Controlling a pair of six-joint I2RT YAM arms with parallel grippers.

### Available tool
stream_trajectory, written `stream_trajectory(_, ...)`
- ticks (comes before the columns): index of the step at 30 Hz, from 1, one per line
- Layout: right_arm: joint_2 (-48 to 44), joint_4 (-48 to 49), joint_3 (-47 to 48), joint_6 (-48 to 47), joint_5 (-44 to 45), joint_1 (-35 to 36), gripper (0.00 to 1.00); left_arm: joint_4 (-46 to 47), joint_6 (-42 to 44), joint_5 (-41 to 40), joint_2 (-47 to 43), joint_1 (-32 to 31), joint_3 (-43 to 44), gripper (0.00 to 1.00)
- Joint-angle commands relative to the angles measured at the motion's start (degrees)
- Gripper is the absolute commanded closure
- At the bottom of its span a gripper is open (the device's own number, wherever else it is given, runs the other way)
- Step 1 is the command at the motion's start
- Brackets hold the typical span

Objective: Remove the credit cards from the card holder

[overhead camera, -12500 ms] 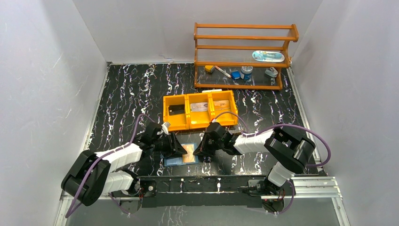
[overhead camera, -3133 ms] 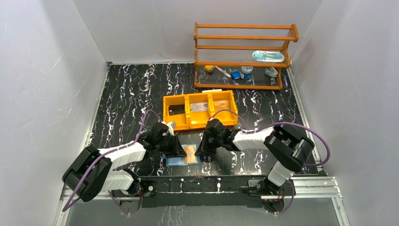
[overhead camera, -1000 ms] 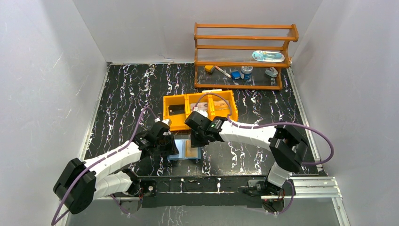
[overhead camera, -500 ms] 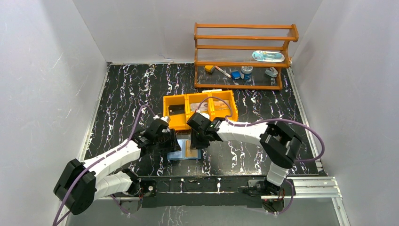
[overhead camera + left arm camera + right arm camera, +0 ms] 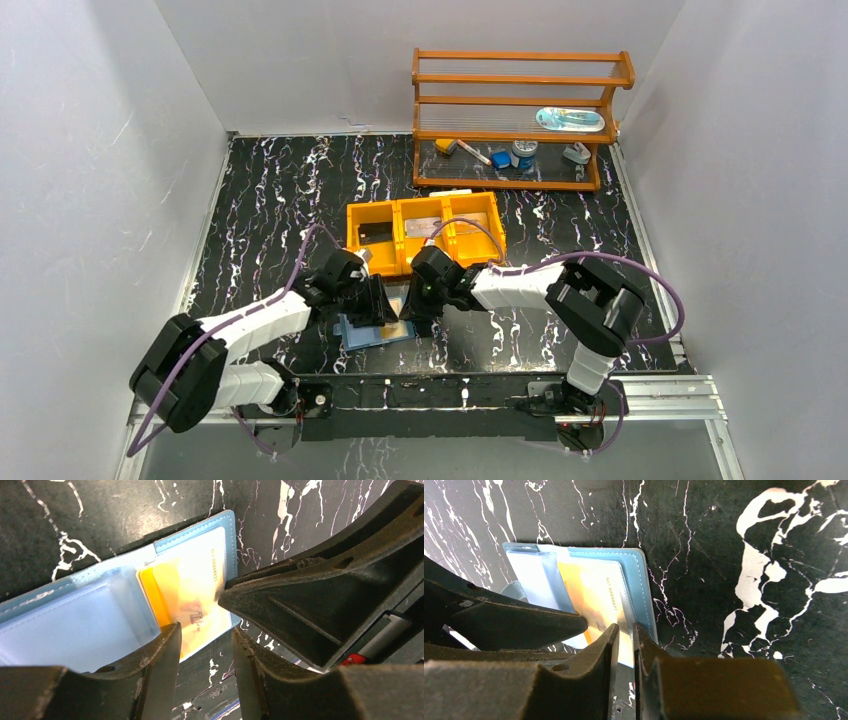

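The card holder [image 5: 360, 333] lies open and slightly skewed on the black marbled table near the front edge. A pale card [image 5: 197, 575] lies over an orange one [image 5: 150, 592] in its right leaf; both cards [image 5: 599, 595] are still in the slot. My left gripper [image 5: 384, 308] is open; in its own view the left gripper [image 5: 205, 632] stands at the holder's [image 5: 75, 630] near edge, with the cards' edge in the gap. My right gripper [image 5: 413, 311] comes from the right. In the right wrist view the right gripper [image 5: 625, 629] has its jaws a narrow gap apart over the holder's [image 5: 636, 575] card edge, clamping nothing I can see.
An orange three-compartment tray [image 5: 400, 263] holding a few flat items stands just behind the grippers. A wooden shelf rack [image 5: 520, 100] with small items is at the back right. White walls close in both sides; a metal rail [image 5: 660, 392] runs along the front.
The right gripper went from shut to slightly open. The right gripper shifted a little at the holder's right edge. The holder slid a little left and turned askew.
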Motion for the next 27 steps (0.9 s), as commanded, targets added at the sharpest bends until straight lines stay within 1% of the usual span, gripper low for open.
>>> stream_trajectory(1,2.7,-3.8,-2.9,0.0,-0.1,0.5,0.76,-0.8,-2.7,-3.4,-4.3,0.4,-2.5,0.59)
stream_trajectory(3,2.9,-3.5,-2.9,0.1,-0.4,0.5,0.76,-1.7,-3.2,-4.6,-5.8,0.5,-2.5,0.57)
stream_trajectory(7,3.0,-3.5,-2.8,0.0,-0.5,0.4,0.76,-3.9,-2.6,-7.1,-10.4,0.5,-1.9,0.49)
stream_trajectory(9,3.1,-3.4,-2.8,0.0,-0.6,0.4,0.77,-5.1,-2.1,-7.8,-10.6,0.7,-1.7,0.49)
stream_trajectory(11,3.1,-3.2,-2.7,0.0,-0.7,0.4,0.78,-4.7,-1.9,-7.0,-9.5,0.8,-2.3,0.51)
stream_trajectory(14,3.4,-3.0,-2.5,0.0,-1.1,0.4,0.79,-1.7,-2.5,-4.7,-7.5,0.8,-3.8,0.57)
stream_trajectory(20,3.7,-2.7,-2.7,0.1,-1.4,0.4,0.81,4.0,-3.7,-2.4,-4.7,1.1,-7.2,0.66)
stream_trajectory(24,3.7,-2.4,-2.9,0.1,-1.6,0.4,0.83,5.0,-4.3,-2.7,-4.3,2.8,-9.8,0.66)
stream_trajectory(27,4.0,-1.7,-3.1,0.1,-2.3,0.3,0.84,8.3,-5.1,0.0,-4.8,5.0,-13.1,0.66)
